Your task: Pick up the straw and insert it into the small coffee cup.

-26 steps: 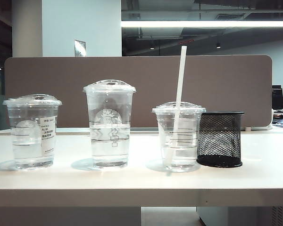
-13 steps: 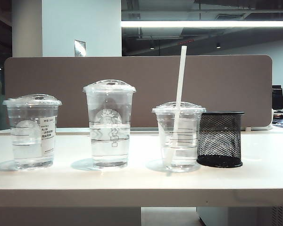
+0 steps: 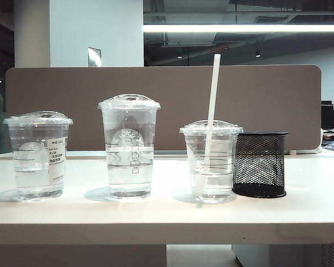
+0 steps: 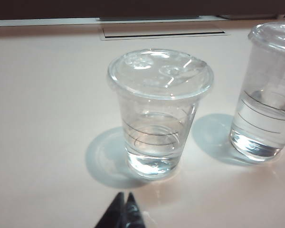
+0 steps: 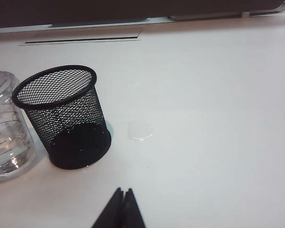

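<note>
The white straw (image 3: 213, 92) stands in the small coffee cup (image 3: 222, 164), passing through its domed lid and leaning slightly, its top well above the rim. Only part of that cup (image 5: 4, 128) shows in the right wrist view, and the straw is out of that view. My right gripper (image 5: 123, 192) is shut and empty, low over the table in front of the black mesh holder (image 5: 61, 118). My left gripper (image 4: 123, 198) is shut with nothing in it, just short of the wider clear cup (image 4: 159, 114). Neither gripper appears in the exterior view.
The tallest cup with the round logo (image 3: 129, 146) stands between the wider stickered cup (image 3: 39, 156) and the small one. The mesh holder (image 3: 260, 164) sits right beside the small cup. A brown divider (image 3: 267, 100) runs behind the table. A faint round mark (image 5: 140, 130) lies on the white tabletop.
</note>
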Robot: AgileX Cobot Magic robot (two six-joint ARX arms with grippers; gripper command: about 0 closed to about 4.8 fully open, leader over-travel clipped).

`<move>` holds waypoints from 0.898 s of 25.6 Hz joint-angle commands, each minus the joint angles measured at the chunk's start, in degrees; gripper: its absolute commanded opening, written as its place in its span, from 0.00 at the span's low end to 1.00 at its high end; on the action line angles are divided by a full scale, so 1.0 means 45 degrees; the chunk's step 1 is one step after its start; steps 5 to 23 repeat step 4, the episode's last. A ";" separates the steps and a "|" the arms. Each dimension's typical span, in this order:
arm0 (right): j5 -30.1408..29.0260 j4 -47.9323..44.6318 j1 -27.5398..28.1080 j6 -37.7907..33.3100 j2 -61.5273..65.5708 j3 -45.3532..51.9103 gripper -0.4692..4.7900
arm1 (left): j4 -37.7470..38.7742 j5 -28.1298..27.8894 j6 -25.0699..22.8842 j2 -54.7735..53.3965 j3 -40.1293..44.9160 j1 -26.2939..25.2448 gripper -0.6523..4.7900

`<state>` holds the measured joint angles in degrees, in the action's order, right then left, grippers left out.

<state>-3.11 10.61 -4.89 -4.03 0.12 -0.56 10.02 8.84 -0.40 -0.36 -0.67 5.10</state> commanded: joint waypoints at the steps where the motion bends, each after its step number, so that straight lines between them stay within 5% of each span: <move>1: 0.0000 -0.0049 -0.0010 0.0039 -0.0019 0.0015 0.09 | -0.0102 0.0039 -0.0049 -0.0010 0.0034 -0.0015 0.11; 23: 0.0000 -0.0049 -0.0015 0.0034 -0.0024 0.0015 0.09 | -0.0097 0.0039 -0.0049 -0.0010 0.0034 -0.0015 0.11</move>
